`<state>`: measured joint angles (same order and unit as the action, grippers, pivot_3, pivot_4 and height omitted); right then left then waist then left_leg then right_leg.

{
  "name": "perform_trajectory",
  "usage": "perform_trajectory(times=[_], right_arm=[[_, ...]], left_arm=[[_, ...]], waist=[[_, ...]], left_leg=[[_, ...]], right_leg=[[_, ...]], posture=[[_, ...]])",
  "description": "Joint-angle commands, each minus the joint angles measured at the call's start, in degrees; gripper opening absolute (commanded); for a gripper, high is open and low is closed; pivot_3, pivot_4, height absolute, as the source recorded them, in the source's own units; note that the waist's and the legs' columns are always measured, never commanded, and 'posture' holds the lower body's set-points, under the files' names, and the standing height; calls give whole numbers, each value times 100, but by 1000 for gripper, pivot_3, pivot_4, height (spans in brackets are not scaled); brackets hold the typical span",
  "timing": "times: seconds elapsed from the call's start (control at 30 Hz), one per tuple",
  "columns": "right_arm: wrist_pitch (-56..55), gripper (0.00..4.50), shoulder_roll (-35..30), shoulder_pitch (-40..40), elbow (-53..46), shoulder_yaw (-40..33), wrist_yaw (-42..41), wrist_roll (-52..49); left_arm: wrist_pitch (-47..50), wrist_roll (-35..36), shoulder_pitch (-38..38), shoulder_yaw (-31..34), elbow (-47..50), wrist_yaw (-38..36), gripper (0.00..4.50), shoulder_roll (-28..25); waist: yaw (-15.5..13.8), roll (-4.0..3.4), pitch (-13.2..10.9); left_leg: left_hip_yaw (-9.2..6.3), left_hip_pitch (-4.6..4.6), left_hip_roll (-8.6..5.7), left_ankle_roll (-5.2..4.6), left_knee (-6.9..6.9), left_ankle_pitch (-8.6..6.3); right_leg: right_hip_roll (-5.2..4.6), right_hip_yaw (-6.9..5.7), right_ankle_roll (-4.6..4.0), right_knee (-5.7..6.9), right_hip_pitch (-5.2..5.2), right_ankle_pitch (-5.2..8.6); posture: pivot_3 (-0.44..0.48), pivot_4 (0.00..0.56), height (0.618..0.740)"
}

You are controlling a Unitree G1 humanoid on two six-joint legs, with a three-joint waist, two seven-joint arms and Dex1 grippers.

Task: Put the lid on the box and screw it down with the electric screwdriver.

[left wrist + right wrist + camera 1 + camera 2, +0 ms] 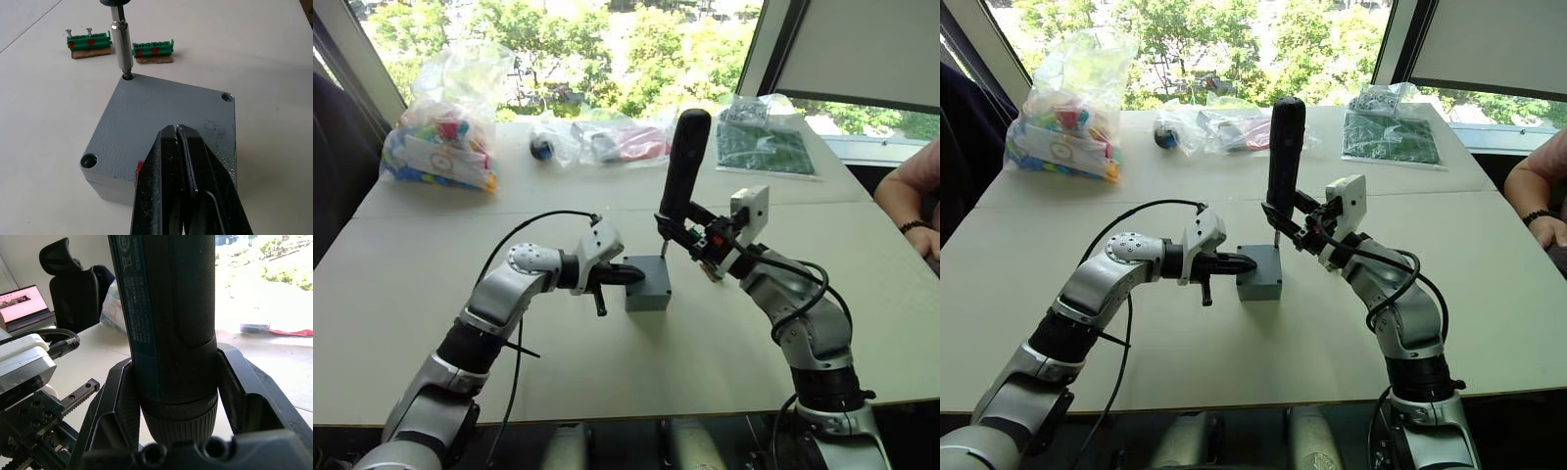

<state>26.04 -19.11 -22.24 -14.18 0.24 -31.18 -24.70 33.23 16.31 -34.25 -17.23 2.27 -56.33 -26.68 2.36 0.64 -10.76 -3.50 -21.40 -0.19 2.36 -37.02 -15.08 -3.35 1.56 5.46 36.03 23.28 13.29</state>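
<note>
Your right gripper (677,223), frame centre, clamps the electric screwdriver (684,164), bit seated in a lid (166,122) corner hole; left gripper (631,277), closed, steadies the box (647,293). Lid placed; remaining corners await screwing.

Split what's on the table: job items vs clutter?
Job:
- box, lid already on it
- screwdriver, held upright in right gripper, bit in a corner hole
- left gripper, shut, resting on lid

Clutter:
- toy bag
- green board
- two green terminal blocks
</note>
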Motion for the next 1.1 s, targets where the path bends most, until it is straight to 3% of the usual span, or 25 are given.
perform_trajectory(times=[0.03,0.77,1.0,1.1], right_arm=[[396,1783,44,198,438,230,91,137],[285,1783,121,242,409,162,143,132],[973,1783,21,-402,33,-733,775,-406],[1242,1783,22,-1072,-226,-1496,1260,-1061]], left_arm=[[-67,-63,31,-27,10,8,0,33],[-63,-140,114,-49,-10,-5,0,81],[-3,-9,136,79,-40,-1,0,162],[-2,30,167,144,-102,-11,0,162]], waist=[[-1,3,5],[-2,20,28],[-22,19,26],[-73,12,13]], left_leg=[[0,0,0,0,0,0],[-3,1,1,0,3,0],[-3,-2,0,0,3,-1],[-4,-12,-2,0,2,0]], right_leg=[[0,0,-1,0,0,0],[0,-2,-3,-1,-1,3],[-5,-3,-3,-2,0,5],[-10,-5,-7,-2,8,3]], posture=[[0,150,740],[0,150,740],[0,150,740],[0,150,740]])
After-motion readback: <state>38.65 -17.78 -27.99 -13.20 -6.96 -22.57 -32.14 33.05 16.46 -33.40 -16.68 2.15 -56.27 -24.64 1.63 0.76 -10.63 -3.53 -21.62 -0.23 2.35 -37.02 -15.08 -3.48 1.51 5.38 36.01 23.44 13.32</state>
